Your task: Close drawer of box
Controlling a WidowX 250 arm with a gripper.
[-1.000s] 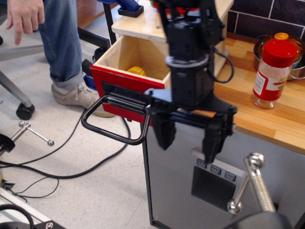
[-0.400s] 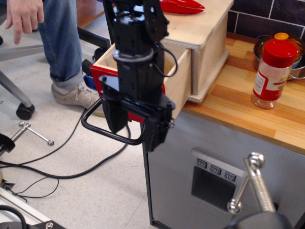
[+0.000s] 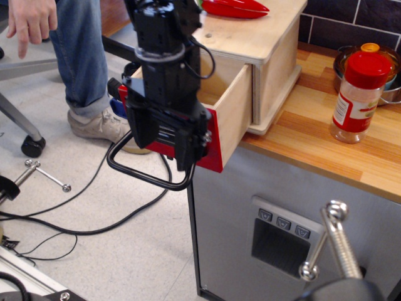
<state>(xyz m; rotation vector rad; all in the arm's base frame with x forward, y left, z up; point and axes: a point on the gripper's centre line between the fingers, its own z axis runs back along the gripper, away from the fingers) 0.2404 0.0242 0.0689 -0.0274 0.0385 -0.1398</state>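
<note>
One gripper (image 3: 164, 141) hangs in front of the red face of the drawer (image 3: 230, 116), its two black fingers (image 3: 141, 130) spread apart and grasping nothing, with the black loop handle (image 3: 141, 172) just below them. The drawer stands pulled well out of the box (image 3: 263, 47), which sits on the wooden counter (image 3: 338, 150). A red-capped jar (image 3: 359, 94) stands on the counter to the right, well apart from the box.
</note>
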